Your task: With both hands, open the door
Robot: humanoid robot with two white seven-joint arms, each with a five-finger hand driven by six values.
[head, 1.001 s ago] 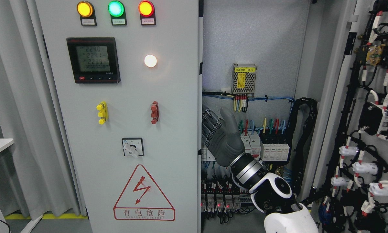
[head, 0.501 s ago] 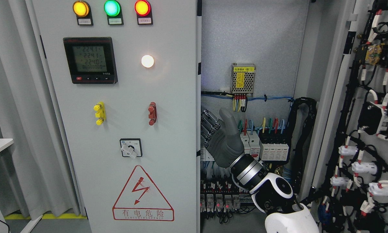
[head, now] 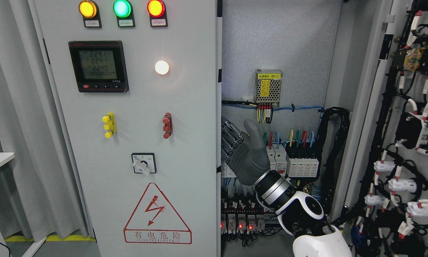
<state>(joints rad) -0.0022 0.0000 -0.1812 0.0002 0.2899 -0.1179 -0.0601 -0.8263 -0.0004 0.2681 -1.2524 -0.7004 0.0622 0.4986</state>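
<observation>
- The left door (head: pixel 135 142), the grey panel carrying the meter (head: pixel 98 66) and the warning triangle (head: pixel 157 213), sits slightly further left in the head view than a second ago; its lamps and switches have drifted the same way.
- Its free right edge stands just left of the right hand (head: pixel 244 153), so the shift may mean the panel is starting to swing, or only that the head has turned; I cannot tell which.
- The right hand has barely moved beside that edge. Its fingers (head: pixel 231 137) are extended and loosely together, thumb raised, and they appear to lie against or just behind the door edge, holding nothing that I can see.
- To the right of the left door the cabinet interior (head: pixel 278 46) is exposed, and the right door (head: pixel 406 125) beyond it is already swung wide, wiring side out.
- The left hand is out of view.
- Judged from this, one leaf is open and the left leaf remains to be pulled clear.
</observation>
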